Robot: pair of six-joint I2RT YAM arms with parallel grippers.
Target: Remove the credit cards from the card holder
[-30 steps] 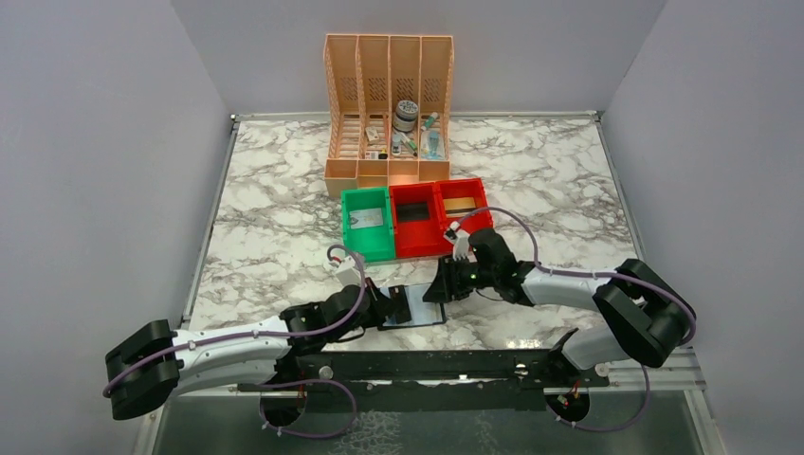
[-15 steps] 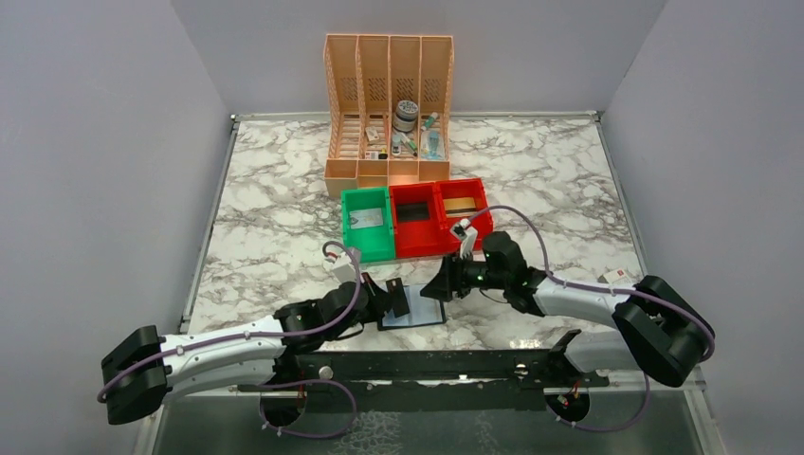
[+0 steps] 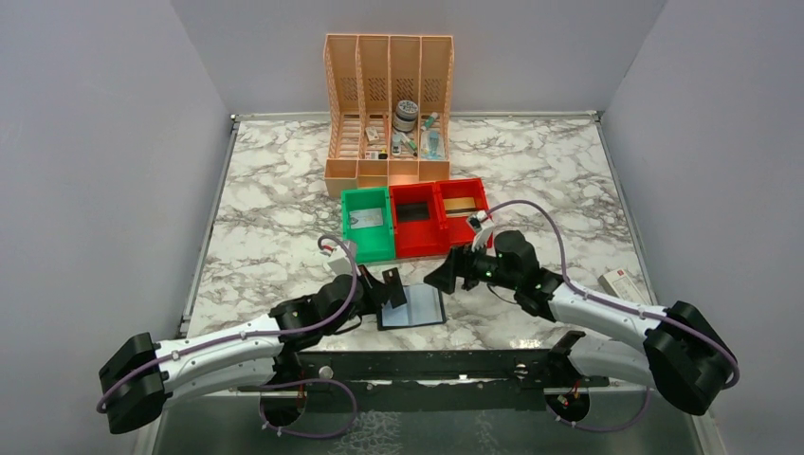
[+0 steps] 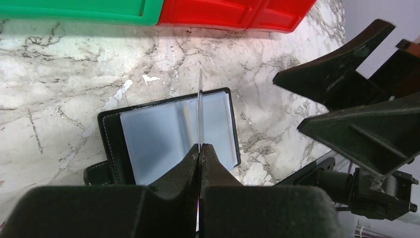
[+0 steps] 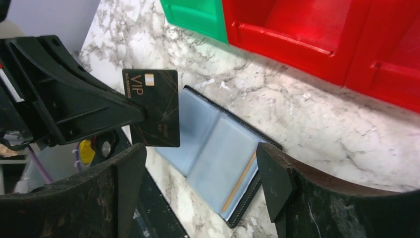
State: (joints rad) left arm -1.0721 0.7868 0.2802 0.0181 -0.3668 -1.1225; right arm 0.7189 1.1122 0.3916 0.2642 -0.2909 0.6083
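Dark card (image 5: 151, 106): pinched upright in my left pincer (image 4: 199, 148), raised above the card holder (image 5: 218, 148).
Card holder: lies open and flat beneath my right pincer (image 5: 200, 163), pale sleeves facing up.
Tan card (image 5: 239, 182): only an edge shows, in the sleeve below my right pincer's right finger; its long axis runs parallel to the holder's spine.
Right pincer: spread wide, gripping nothing.
Nearer arm: my right, I judge, since it hangs over that sleeve.
Beyond: red bins (image 5: 307, 39), past my right fingertips.
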